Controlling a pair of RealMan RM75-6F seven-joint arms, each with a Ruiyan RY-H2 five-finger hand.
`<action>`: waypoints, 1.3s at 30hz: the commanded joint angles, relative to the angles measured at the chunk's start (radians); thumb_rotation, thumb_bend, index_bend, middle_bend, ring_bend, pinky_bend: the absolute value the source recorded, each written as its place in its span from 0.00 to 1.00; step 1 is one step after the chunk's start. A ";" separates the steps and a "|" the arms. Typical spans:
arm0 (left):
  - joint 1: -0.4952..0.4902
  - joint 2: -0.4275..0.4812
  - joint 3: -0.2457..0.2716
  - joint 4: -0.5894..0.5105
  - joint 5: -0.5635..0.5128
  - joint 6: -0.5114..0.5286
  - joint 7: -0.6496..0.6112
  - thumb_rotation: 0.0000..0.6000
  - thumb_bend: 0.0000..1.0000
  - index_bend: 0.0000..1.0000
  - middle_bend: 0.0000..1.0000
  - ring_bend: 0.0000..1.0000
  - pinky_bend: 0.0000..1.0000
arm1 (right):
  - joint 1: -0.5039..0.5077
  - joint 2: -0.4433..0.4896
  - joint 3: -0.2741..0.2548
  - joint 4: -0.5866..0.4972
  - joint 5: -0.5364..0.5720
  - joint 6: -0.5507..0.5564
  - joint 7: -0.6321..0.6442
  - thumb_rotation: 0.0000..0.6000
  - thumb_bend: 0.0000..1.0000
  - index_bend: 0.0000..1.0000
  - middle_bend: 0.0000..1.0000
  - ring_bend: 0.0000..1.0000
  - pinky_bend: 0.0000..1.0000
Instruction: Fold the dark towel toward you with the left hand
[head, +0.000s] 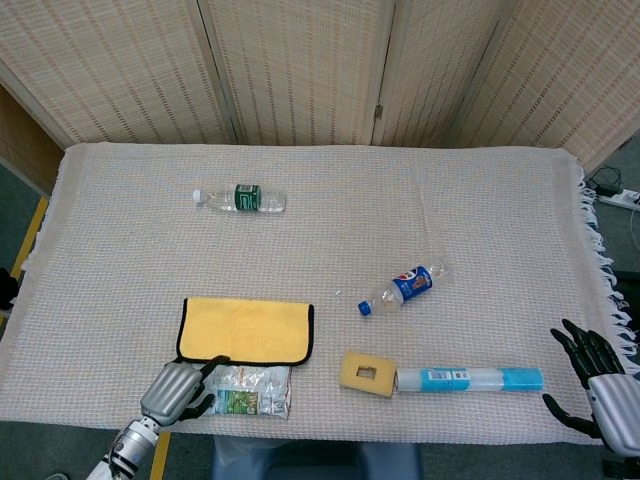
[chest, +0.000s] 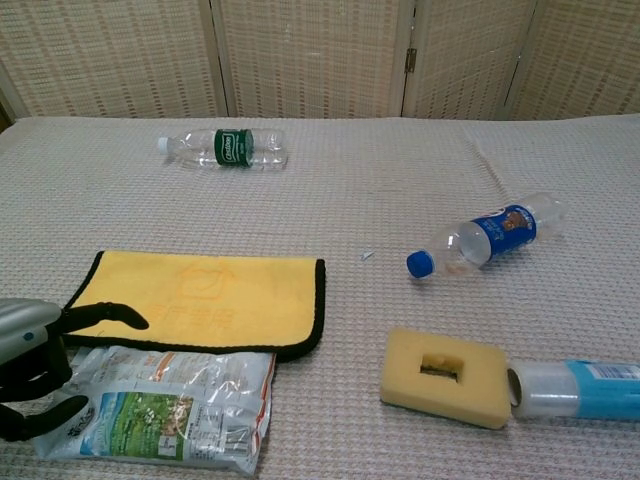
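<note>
The towel (head: 245, 331) (chest: 200, 302) lies flat near the table's front left, yellow on its upper face with a dark border. My left hand (head: 180, 390) (chest: 40, 368) hovers just in front of its near-left corner, over the left end of a snack packet (head: 248, 391) (chest: 165, 405). Its fingers are apart and hold nothing; one dark fingertip (chest: 133, 320) reaches over the towel's near edge. My right hand (head: 600, 385) is open at the table's right edge, far from the towel, and shows only in the head view.
A green-labelled bottle (head: 240, 198) (chest: 225, 148) lies at the back left. A blue-labelled bottle (head: 405, 286) (chest: 487, 237) lies at centre right. A yellow sponge (head: 367, 373) (chest: 445, 376) and a clear blue tube (head: 470, 379) (chest: 575, 390) sit near the front edge.
</note>
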 joint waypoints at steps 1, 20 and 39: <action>-0.017 0.006 -0.010 -0.024 -0.022 -0.034 0.033 1.00 0.46 0.17 1.00 1.00 1.00 | 0.000 0.001 0.001 0.000 0.001 0.001 0.001 1.00 0.35 0.00 0.00 0.00 0.00; -0.046 0.001 -0.006 -0.026 -0.087 -0.129 0.071 1.00 0.44 0.21 1.00 1.00 1.00 | -0.005 -0.001 0.005 -0.002 0.003 0.013 -0.004 1.00 0.35 0.00 0.00 0.00 0.00; -0.013 0.026 0.043 -0.070 -0.042 -0.097 0.076 1.00 0.44 0.22 1.00 1.00 1.00 | -0.017 -0.003 0.003 0.002 -0.013 0.042 -0.007 1.00 0.35 0.00 0.00 0.00 0.00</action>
